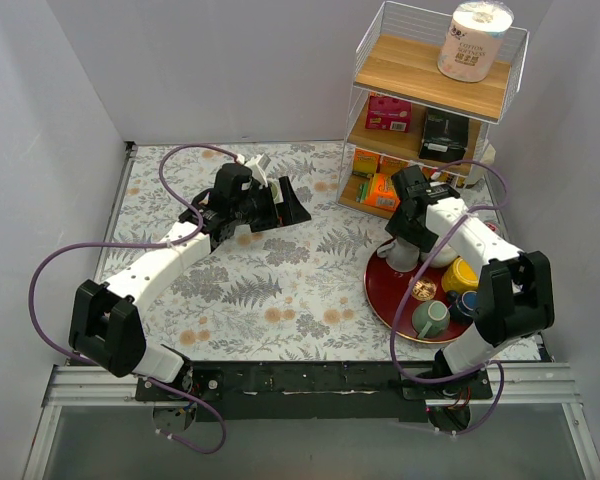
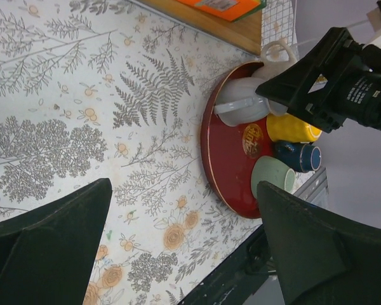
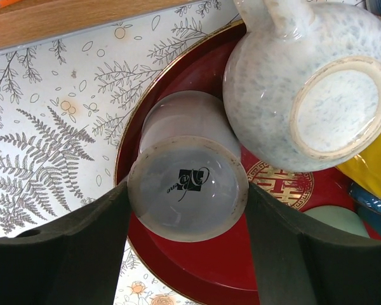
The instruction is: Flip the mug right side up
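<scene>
Red lacquer, glossy and gold-edged, forms the round tray (image 1: 383, 298) on the near right of the surface (image 1: 280, 275), a flat top covered in a grey fern-and-flower print. Five ceramic cups crowd the tray. Nearest is a matte sage-green cup (image 1: 432, 318), then a glazed dark blue cup (image 1: 464, 303) and a glossy yellow cup (image 1: 460, 275). Beyond them two sit upside down: a smooth white cylindrical mug (image 3: 187, 165) with a black logo on its base, and just beside it a rounder speckled cream mug (image 3: 305, 89) with a handle. The right tool (image 3: 187, 203) has both black fingers closed against opposite sides of the white cylindrical mug, which stands mouth-down on the tray's far left part. The left tool (image 2: 187, 248) hangs over mid-surface, fingers wide apart, holding nothing. Farthest, a white wire rack (image 1: 430, 75) with three wooden tiers carries coloured boxes (image 1: 388, 112) and one paper roll (image 1: 475, 40). Plain pale walls (image 1: 230, 60) enclose three sides.
</scene>
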